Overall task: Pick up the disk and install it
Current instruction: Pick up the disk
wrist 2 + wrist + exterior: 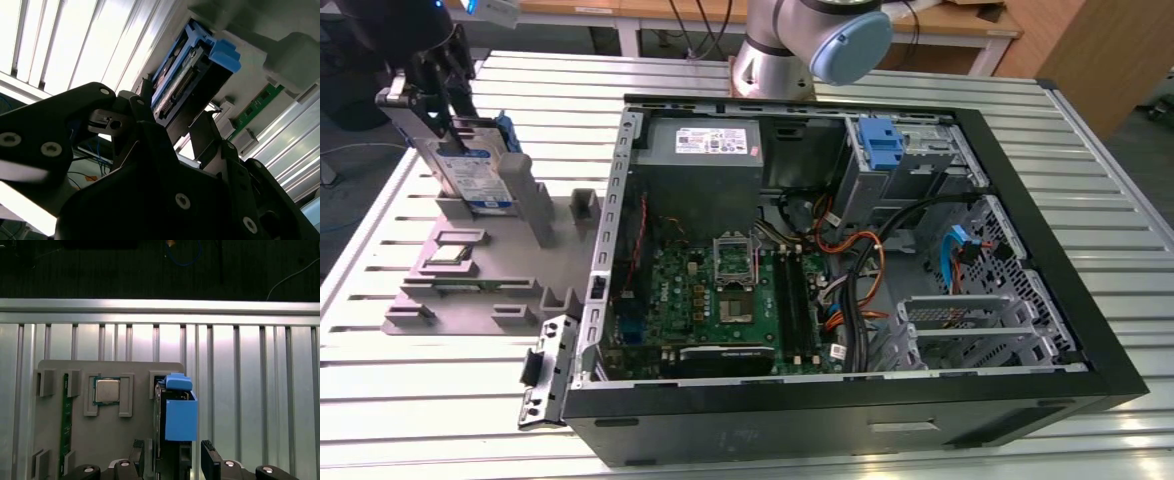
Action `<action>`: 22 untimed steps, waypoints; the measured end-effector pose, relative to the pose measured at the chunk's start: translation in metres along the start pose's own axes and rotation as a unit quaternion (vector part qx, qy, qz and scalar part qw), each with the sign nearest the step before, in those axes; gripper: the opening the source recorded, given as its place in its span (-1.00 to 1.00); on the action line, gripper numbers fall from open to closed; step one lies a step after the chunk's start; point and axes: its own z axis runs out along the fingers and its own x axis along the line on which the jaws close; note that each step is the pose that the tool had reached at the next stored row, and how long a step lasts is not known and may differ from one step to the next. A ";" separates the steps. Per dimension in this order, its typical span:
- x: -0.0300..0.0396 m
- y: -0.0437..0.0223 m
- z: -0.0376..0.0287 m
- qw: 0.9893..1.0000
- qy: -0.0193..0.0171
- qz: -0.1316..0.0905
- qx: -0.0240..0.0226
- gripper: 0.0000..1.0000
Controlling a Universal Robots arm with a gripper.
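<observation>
**Claw astride the standing disk**

The claw (173, 454) straddles the upper end of the disk (179, 417); I cannot tell whether it is clamped. The disk stands on edge in a grey holder (494, 285) on the table (414, 400). It is likely dense, rigid, smooth and shock-sensitive, so grip its flat metal faces, not the blue rails.
</observation>
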 end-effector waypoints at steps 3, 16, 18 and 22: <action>0.0000 -0.0002 0.0001 1.000 0.000 0.000 0.000 0.13; 0.0000 -0.0005 0.0000 1.000 0.000 0.000 0.000 -0.04; 0.0000 -0.0005 0.0000 1.000 0.000 0.000 0.000 -0.04; 0.0000 -0.0006 0.0000 1.000 0.000 0.000 0.000 -0.07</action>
